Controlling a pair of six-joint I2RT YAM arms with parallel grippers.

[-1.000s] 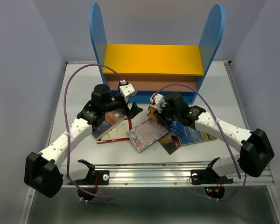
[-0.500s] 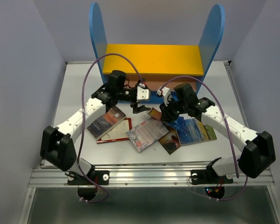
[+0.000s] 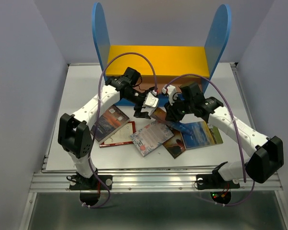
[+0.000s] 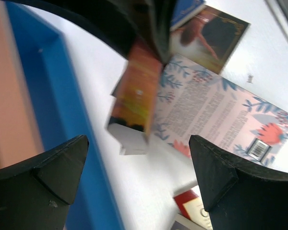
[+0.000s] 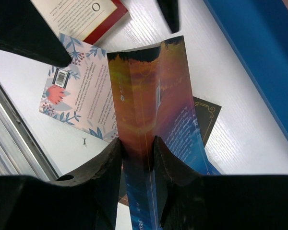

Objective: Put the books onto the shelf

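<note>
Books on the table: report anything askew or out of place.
The books lie in a loose, skewed heap before the shelf, each at a different angle and some overlapping. The right gripper pinches the blue-orange book, held on edge over them. Nothing looks damaged.

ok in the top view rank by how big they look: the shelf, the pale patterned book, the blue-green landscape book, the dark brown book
1. shelf, clearly the largest
2. pale patterned book and blue-green landscape book, about alike, so unranked
3. dark brown book, partly covered, least of it shows
</note>
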